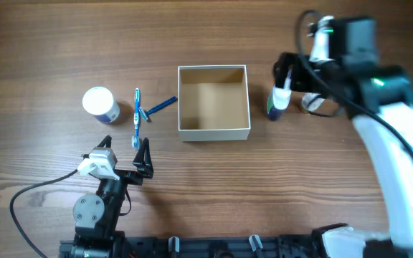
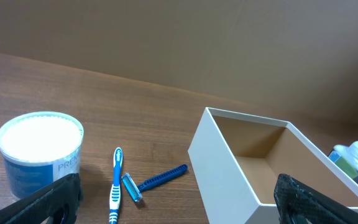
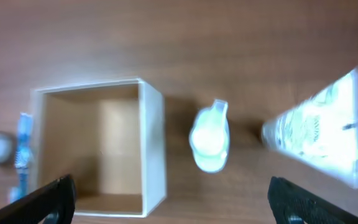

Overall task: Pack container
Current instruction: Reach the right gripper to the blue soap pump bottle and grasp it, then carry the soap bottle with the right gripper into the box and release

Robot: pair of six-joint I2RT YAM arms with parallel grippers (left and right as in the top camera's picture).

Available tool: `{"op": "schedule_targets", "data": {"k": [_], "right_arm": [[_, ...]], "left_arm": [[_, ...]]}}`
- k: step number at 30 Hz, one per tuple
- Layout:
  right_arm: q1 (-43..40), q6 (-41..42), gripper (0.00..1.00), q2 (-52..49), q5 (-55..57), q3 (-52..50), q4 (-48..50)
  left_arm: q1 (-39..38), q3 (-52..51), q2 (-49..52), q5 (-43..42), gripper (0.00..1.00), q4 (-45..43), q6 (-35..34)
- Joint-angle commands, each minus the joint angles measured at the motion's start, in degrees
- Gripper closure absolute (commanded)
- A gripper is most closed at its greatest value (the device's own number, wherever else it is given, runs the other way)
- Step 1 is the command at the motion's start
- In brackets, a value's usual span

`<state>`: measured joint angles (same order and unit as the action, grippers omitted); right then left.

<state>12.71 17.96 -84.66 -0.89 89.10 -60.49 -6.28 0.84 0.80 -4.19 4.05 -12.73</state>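
The container (image 1: pixel 214 132), a square white box with a tan inside, stands empty mid-table. It also shows in the left wrist view (image 2: pixel 229 168) and the right wrist view (image 3: pixel 154 143). A blue toothbrush (image 1: pixel 136 118) and a blue razor (image 1: pixel 158 107) lie left of it. A white-capped bottle (image 1: pixel 278 100) stands right of it, with a white tube (image 3: pixel 319 137) beside that. My left gripper (image 1: pixel 124 152) is open and empty, near the toothbrush's front end. My right gripper (image 1: pixel 296 72) is open and empty above the bottle (image 3: pixel 210 137).
A round white jar with a blue label (image 1: pixel 100 103) stands left of the toothbrush and shows in the left wrist view (image 2: pixel 39 152). My right arm reaches in from the right edge and covers part of the tube. The table is brown wood.
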Motion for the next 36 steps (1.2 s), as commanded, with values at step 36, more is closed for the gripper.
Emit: {"op": "schedule_targets", "data": {"k": [36], "right_arm": [[0.94,9.27,0.28,-21.75,7.30,-4.20,3.32]], "left_arm": [[-0.26,-0.48,-0.31,0.59,0.00,-0.02,0.35]]}}
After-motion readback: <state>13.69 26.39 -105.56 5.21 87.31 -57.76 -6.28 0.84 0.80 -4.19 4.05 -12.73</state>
